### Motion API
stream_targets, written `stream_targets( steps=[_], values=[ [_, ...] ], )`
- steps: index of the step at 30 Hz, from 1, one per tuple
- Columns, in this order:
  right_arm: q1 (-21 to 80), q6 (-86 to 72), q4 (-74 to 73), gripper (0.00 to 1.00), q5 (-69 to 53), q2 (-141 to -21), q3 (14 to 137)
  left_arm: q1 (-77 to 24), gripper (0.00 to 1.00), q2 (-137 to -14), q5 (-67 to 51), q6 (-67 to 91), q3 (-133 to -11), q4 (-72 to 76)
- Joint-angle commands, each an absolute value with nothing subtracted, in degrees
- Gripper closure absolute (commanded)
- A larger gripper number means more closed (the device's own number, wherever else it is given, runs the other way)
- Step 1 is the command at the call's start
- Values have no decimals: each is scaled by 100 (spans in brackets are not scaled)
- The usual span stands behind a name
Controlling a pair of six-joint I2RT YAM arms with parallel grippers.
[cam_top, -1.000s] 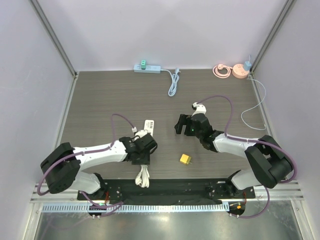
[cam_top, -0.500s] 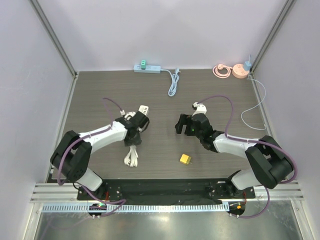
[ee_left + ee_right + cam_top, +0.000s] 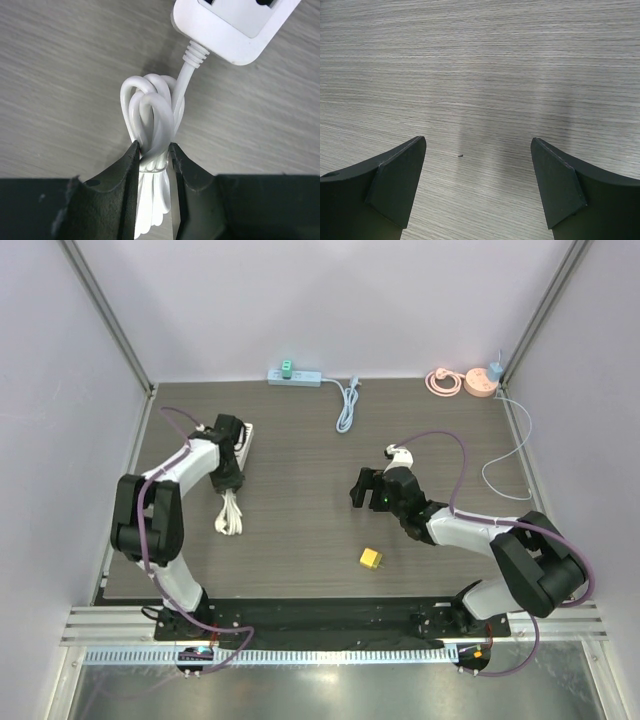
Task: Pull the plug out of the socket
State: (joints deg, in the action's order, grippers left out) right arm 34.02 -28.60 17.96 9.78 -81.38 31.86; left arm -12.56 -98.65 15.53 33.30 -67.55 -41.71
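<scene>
The white socket strip [image 3: 244, 436] lies at the table's far left, partly under my left arm; its end shows in the left wrist view as the socket strip [image 3: 239, 24]. Its white cord, tied in a bundle [image 3: 152, 117], runs between my left gripper's fingers. My left gripper [image 3: 152, 150] is shut on that cord bundle [image 3: 229, 516]. A yellow plug [image 3: 372, 558] lies loose on the table near the front middle, apart from the socket. My right gripper [image 3: 362, 490] hovers above and behind the plug, open and empty, over bare wood in the right wrist view [image 3: 477, 150].
A light blue power strip [image 3: 293, 375] with a green plug and a coiled cord [image 3: 346, 405] lies against the back wall. A pink round socket [image 3: 480, 385] and a thin white cable [image 3: 505, 455] occupy the back right corner. Walls close in both sides.
My left arm has swung from the front middle to the far left, dragging the white socket strip and its cord along. The right arm and the yellow plug stayed put.
</scene>
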Motion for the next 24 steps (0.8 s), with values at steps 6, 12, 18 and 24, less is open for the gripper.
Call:
stream_targets(
  steps=[6,12,18,24],
  values=[
    [3358,-2839,2048,8,958,-8209,3278,-563,95,-10950,1449,2347,-8014,-4824],
    [3357,-2839,2057,8,888,-8297,3296,-562,39,-10602,1986,2382,-8314,-4922],
    [3357,-2760,1986,8,879,-8385,3375,-589,15,-9898,962,2645,-8358,-4738],
    [3357,-2646,1881,8,1081,-8657,3638,-1037,15,-9457,-508,2927,-8472,-4017]
  ],
)
